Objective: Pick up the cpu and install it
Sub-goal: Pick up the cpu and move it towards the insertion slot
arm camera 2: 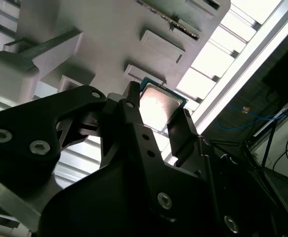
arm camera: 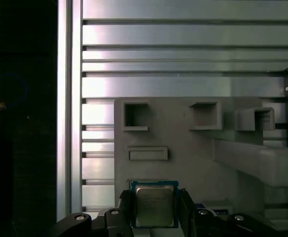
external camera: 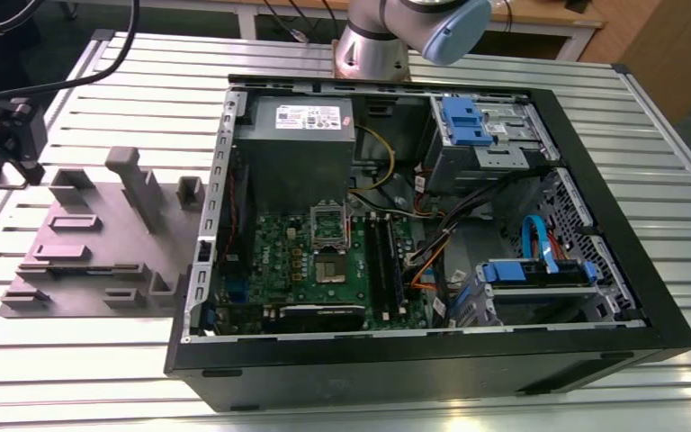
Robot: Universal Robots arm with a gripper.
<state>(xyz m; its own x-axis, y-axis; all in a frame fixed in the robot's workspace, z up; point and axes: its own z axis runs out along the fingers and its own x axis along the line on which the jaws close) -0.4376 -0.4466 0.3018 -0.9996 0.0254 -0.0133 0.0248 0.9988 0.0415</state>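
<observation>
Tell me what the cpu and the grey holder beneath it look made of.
The cpu: seemingly a metal lid, silver-grey with soft glare, on a greenish board rim. The holder: matte uniform grey with blocky pockets, likely plastic, perhaps printed.

An open black computer case (external camera: 417, 369) lies beside a grey fixture block (external camera: 105, 225) on a slatted table (external camera: 82, 360).

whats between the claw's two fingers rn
The cpu, gripped between the fingers of the claw in both wrist views, with the grey fixture behind it.
</observation>
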